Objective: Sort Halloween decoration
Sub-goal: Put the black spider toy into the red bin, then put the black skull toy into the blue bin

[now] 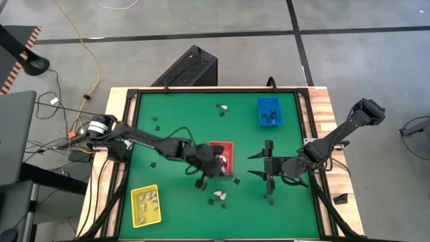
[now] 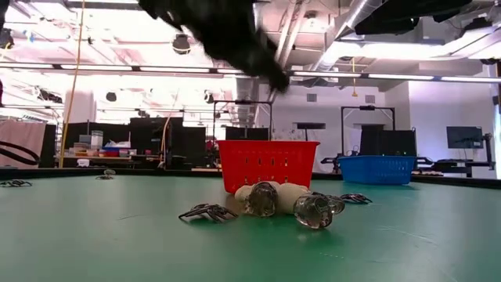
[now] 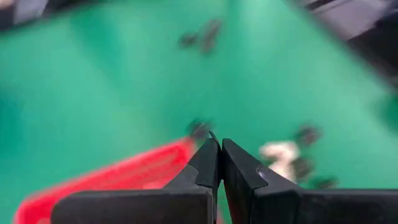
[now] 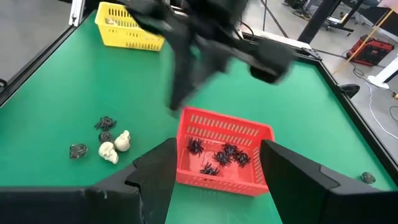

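Observation:
The red tray (image 1: 224, 153) at mid-table holds several black spider shapes (image 4: 217, 155). My left gripper (image 3: 221, 144) hangs shut above the mat by the tray's near left corner (image 1: 201, 181); a thin dark sliver (image 3: 212, 134) pokes out at its fingertips. Two cream skulls (image 4: 115, 146) and small black pieces (image 4: 104, 124) lie on the mat nearer the front edge. My right gripper (image 1: 258, 166) stands open, right of the red tray and clear of it, with nothing between its fingers. My left gripper is shut, its fingertips raised off the mat. Only a thin dark sliver (image 3: 212, 134) shows between them; I cannot tell whether that is part of a black piece.
A blue tray (image 1: 270, 111) with dark pieces stands far right, and a yellow tray (image 1: 146, 205) with cream pieces near left. Loose pieces lie at the far middle (image 1: 222, 107), on the left (image 1: 155, 122) and near my right gripper (image 1: 268, 197). A raised frame edges the green mat.

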Robot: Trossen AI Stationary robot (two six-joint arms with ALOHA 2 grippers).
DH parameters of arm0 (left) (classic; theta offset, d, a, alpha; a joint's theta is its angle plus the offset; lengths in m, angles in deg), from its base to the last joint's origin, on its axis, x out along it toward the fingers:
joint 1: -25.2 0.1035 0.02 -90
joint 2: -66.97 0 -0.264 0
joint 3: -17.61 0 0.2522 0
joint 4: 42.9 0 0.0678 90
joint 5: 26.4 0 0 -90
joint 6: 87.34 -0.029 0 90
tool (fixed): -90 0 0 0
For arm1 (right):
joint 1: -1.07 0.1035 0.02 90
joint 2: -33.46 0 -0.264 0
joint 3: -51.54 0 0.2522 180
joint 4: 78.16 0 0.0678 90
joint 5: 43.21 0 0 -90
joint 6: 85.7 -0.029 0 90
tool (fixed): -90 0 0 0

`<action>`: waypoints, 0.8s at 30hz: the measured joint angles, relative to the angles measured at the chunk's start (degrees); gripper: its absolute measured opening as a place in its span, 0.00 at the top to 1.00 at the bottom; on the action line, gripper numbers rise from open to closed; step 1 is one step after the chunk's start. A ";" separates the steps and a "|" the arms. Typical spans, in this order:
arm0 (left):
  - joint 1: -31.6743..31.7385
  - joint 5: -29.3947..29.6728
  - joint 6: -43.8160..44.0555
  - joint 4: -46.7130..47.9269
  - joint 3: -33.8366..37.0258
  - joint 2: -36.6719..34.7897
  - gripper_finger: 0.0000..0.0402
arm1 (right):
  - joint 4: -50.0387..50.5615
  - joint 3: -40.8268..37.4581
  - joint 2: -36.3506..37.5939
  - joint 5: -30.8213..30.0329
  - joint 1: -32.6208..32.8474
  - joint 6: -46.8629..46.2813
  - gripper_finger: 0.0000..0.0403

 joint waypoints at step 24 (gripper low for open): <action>8.80 0.99 6.57 8.31 0.06 -0.07 0.63 | 2.14 0.00 0.00 -0.03 -0.06 -0.06 0.36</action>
